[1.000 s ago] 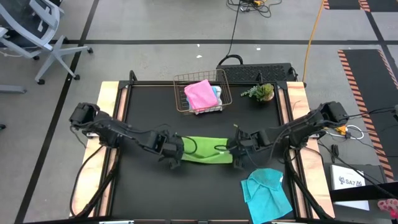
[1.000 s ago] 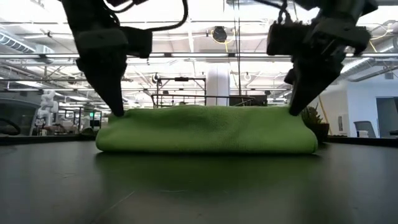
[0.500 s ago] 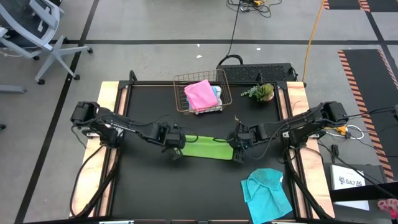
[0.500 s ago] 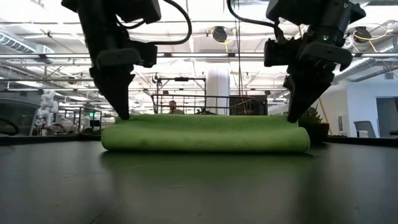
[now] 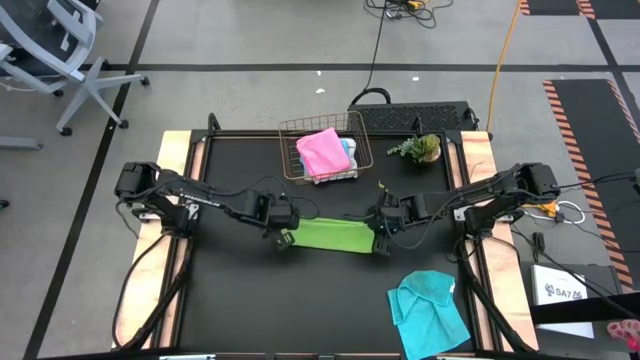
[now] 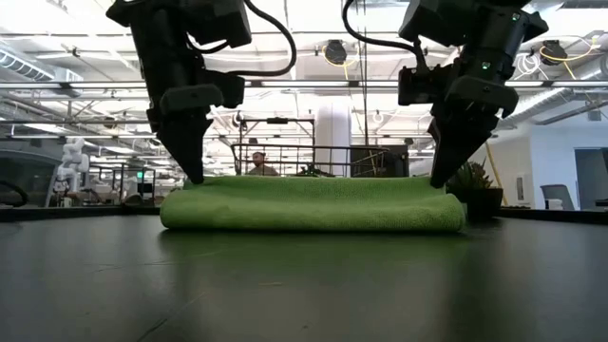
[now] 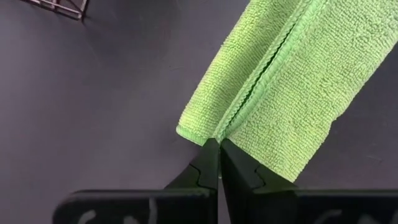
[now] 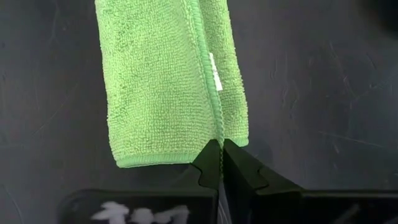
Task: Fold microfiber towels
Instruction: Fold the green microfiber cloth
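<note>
Both arms are all matte black, chunky jointed segments w/ thin black cables looping along the outside. Left gripper (image 6: 195, 176) and right gripper (image 6: 439, 179) each taper to a narrow black wedge, two flat-sided fingers w/ a little stepped notch partway down. Wrist views show a wide black crossbar behind the fingers w/ smudgy white marks on it. Right one has a tiny green light on the wrist block, approx 1 o'clock from the tips.

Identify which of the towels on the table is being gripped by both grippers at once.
The lime green towel at mid-table: the left gripper and right gripper pinch its two ends. The cyan towel lies loose near the front; the pink towel sits in the wire basket.
</note>
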Robot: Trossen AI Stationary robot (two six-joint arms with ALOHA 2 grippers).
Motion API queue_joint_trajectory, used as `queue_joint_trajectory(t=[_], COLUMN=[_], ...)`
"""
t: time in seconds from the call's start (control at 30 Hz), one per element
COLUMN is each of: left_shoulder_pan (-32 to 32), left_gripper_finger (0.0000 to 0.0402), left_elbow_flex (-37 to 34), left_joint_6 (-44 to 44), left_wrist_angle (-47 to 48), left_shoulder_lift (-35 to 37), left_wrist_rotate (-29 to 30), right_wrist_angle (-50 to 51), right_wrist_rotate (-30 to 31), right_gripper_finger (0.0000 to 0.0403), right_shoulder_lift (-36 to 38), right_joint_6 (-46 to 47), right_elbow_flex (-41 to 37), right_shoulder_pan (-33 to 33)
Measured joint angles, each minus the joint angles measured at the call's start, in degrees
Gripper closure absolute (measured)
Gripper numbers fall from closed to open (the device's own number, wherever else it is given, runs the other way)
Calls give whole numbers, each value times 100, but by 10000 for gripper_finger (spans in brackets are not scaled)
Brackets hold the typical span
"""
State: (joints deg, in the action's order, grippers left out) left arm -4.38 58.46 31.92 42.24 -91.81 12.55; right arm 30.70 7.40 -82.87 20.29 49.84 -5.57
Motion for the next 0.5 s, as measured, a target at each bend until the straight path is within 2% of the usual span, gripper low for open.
queue_joint_trajectory(t=[0.13,0.3,0.5], left_shoulder_pan=[-2,-2,35], left_gripper_finger=[379,324,268], left_elbow_flex=[0,0,0], left_joint_6=[-122,-181,20], left_wrist_angle=[-4,12,164], left_shoulder_lift=[0,0,0], left_wrist_rotate=[60,363,669], right_wrist_angle=[2,19,351], right_wrist_rotate=[-2,32,391], right_gripper_finger=[386,348,307], right_shoulder_lift=[0,0,0], right_joint_6=[46,42,-7], right_elbow_flex=[0,0,0], right_shoulder_pan=[-1,1,14])
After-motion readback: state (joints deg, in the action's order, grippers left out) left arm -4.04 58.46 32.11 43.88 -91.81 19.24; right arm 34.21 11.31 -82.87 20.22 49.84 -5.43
